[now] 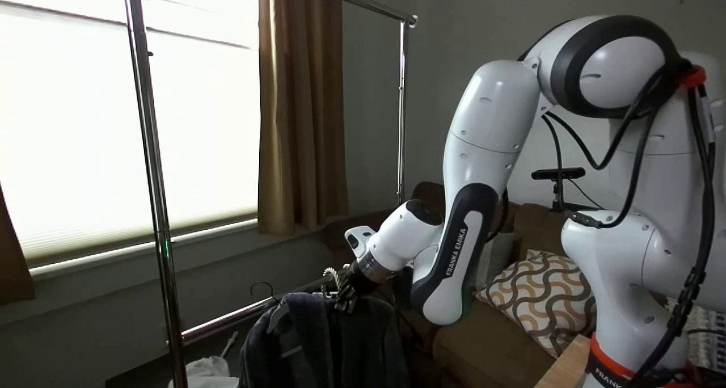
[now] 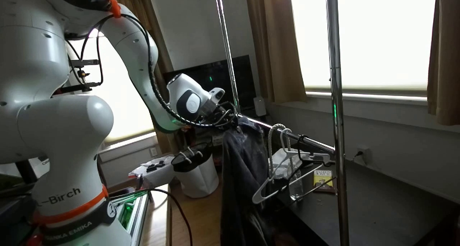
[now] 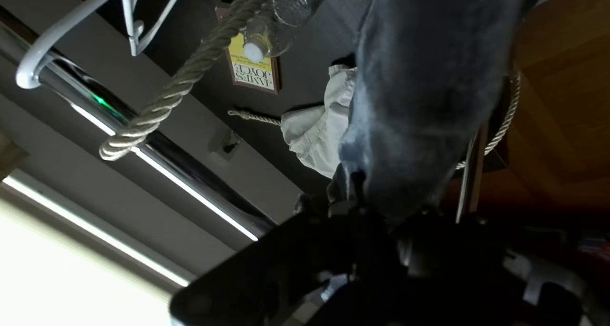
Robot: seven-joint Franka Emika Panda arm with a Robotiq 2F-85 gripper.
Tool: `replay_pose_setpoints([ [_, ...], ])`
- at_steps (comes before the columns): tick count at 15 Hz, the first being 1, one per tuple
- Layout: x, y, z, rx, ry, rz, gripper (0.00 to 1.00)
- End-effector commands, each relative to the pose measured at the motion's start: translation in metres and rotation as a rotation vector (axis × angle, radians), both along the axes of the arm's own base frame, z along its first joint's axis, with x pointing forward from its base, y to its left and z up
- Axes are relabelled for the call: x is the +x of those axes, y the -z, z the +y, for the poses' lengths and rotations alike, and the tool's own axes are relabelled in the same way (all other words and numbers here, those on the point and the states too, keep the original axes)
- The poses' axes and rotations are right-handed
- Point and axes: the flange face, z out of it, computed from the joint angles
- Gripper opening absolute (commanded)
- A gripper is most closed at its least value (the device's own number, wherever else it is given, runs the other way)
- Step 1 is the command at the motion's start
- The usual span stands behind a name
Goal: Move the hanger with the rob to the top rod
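Note:
The dark grey robe [image 1: 332, 348] hangs near the lower rod [image 1: 229, 320]; the robe [image 2: 240, 170] also shows in the other exterior view and, close up, in the wrist view [image 3: 424, 87]. Its own hanger is hidden by the cloth and my fingers. My gripper [image 1: 345, 302] is at the robe's top, its fingers at the collar; it also shows in the wrist view [image 3: 381, 216]. The fingers are too dark to tell whether they are shut on anything. The top rod [image 1: 357, 0] runs high above the gripper. The lower rod also shows in the wrist view [image 3: 190, 173].
A white hanger [image 2: 266, 192], a black hanger [image 2: 303, 140] and a thick rope loop [image 2: 270, 145] hang on the lower rod beside the robe. Upright poles [image 1: 150, 150] frame the rack. A dark table [image 2: 359, 203] holds a bottle [image 3: 286, 16] and book [image 3: 255, 71].

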Motion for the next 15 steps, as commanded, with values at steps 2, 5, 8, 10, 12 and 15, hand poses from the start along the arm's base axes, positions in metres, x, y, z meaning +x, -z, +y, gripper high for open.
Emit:
replay_pose_setpoints([
  [2, -0.055, -0.008, -0.026, 0.027, 0.033, -0.068, 0.02],
  [5, -0.034, -0.024, -0.011, 0.039, 0.005, -0.061, 0.02],
  [8, -0.02, -0.037, -0.017, -0.013, -0.078, -0.07, 0.02],
  [10, -0.021, -0.025, -0.016, -0.045, -0.047, -0.071, 0.09],
  [12, -0.013, -0.032, -0.024, -0.06, -0.061, -0.056, 0.09],
  [15, -0.01, -0.047, -0.025, -0.017, -0.093, -0.108, 0.02],
])
